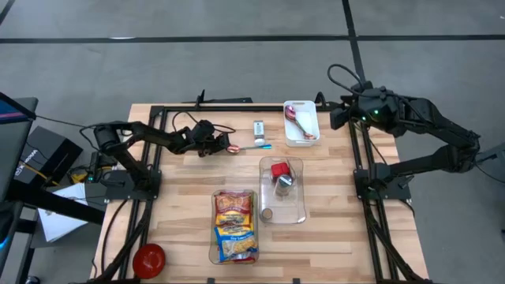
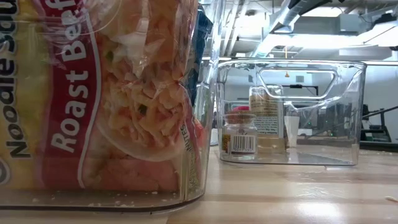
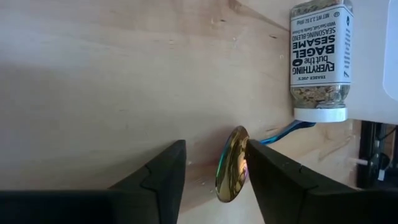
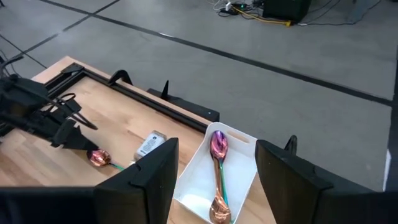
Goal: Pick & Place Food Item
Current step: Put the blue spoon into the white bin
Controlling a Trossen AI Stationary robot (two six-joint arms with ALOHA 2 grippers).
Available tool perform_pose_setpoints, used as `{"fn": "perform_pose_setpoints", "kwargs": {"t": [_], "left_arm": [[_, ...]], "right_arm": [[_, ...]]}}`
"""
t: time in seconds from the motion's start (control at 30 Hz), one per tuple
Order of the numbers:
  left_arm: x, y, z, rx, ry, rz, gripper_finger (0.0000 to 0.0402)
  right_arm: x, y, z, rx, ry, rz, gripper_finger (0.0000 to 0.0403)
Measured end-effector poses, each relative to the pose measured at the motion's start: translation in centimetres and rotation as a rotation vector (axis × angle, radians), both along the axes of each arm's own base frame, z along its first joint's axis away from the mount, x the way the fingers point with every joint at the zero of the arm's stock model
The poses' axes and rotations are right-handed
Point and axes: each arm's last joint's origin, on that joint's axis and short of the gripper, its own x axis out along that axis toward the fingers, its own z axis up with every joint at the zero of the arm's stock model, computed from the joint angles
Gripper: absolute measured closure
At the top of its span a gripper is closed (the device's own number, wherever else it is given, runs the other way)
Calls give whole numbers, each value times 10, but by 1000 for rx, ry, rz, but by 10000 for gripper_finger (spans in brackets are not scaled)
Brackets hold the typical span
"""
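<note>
An iridescent spoon (image 1: pixel 234 147) with a blue handle (image 3: pixel 283 132) lies on the wooden table, left of the seasoning jar (image 3: pixel 320 59), which lies on its side. My left gripper (image 3: pixel 213 149) is down at the table, open, with the spoon's bowl (image 3: pixel 231 163) between its fingers. My right gripper (image 4: pixel 214 186) hangs open high above the table's far right corner (image 1: pixel 339 117) with nothing between its fingers. The low view shows neither gripper. My left gripper comes at the spoon's bowl slanting down from the table's left, one finger on each side of it. One finger (image 3: pixel 264 168) stands right against the bowl's rim (image 3: pixel 241 149). I cannot tell whether it touches. The spoon lies on the table.
A white tray (image 1: pixel 313 118) at the far edge holds two more spoons. A clear bin (image 1: pixel 296 211) holds a red-lidded jar and a small jar. A second clear bin (image 1: pixel 215 254) holds a noodle bag (image 2: pixel 93 99). A red round thing (image 1: pixel 148 259) sits at the near left.
</note>
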Motion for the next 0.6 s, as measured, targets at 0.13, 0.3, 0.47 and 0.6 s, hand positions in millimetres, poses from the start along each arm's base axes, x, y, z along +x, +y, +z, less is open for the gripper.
{"fn": "perform_pose_setpoints", "kwargs": {"t": [0.13,0.3,0.47,0.6], "left_arm": [[1,-2,0,-3,0,-9,244],[3,-7,-1,-12,1,-38,260],[5,-11,-1,-17,11,-54,280],[3,-12,-3,-17,36,-38,305]], "right_arm": [[-1,-2,0,-7,10,-9,196],[-1,-5,0,-10,15,-21,196],[-2,-6,0,-11,18,-32,196],[-2,-6,0,-22,33,-22,196]]}}
